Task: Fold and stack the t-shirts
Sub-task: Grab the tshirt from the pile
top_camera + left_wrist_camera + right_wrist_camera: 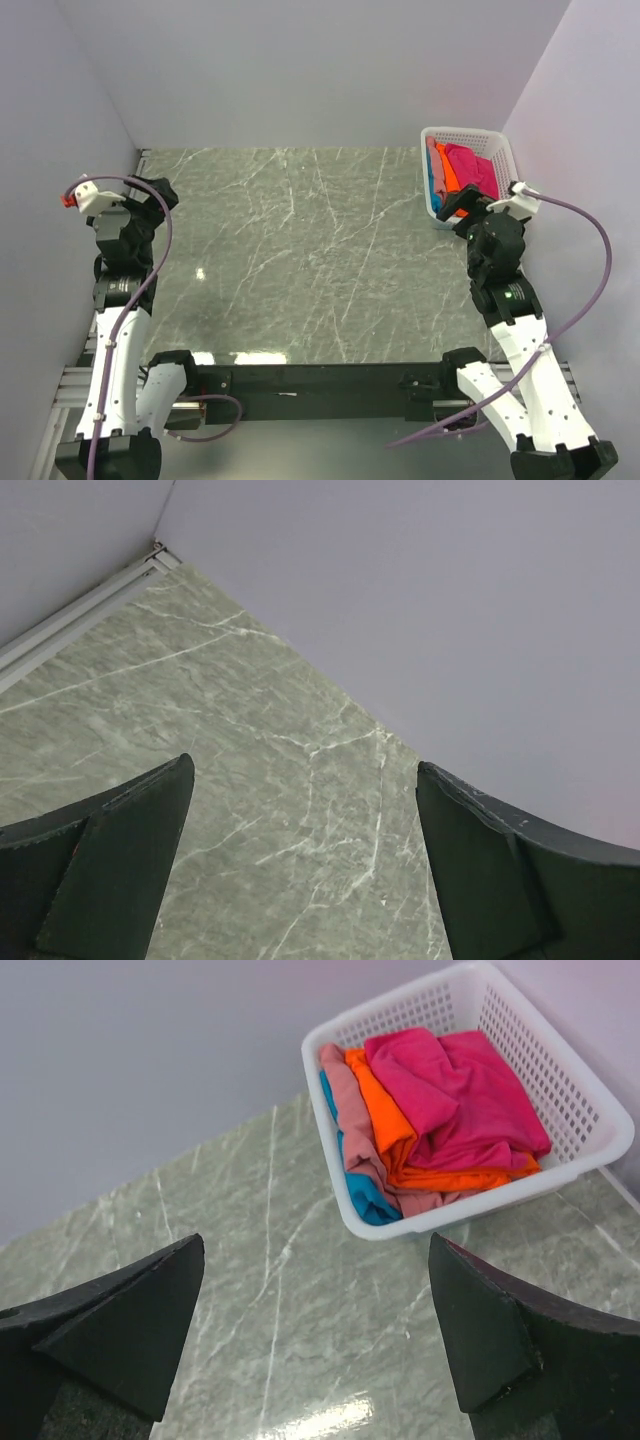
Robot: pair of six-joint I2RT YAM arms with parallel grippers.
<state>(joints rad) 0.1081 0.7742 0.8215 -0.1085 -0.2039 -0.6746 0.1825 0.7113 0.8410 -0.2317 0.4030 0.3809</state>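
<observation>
The basket (pixel 555 1065) is white lattice, its t-shirts (pixel 460 1090) crimson-pink, orange, dusty pink and blue-teal, and the bench (pixel 300 1290) grey-green with white marble veins.

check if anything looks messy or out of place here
Nothing is spilled or damaged. The t-shirts lie crumpled and unfolded in the white basket at the table's far right corner. The crimson-pink one is on top, with the orange one, a dusty-pink layer and the blue one bunched beside it.
</observation>
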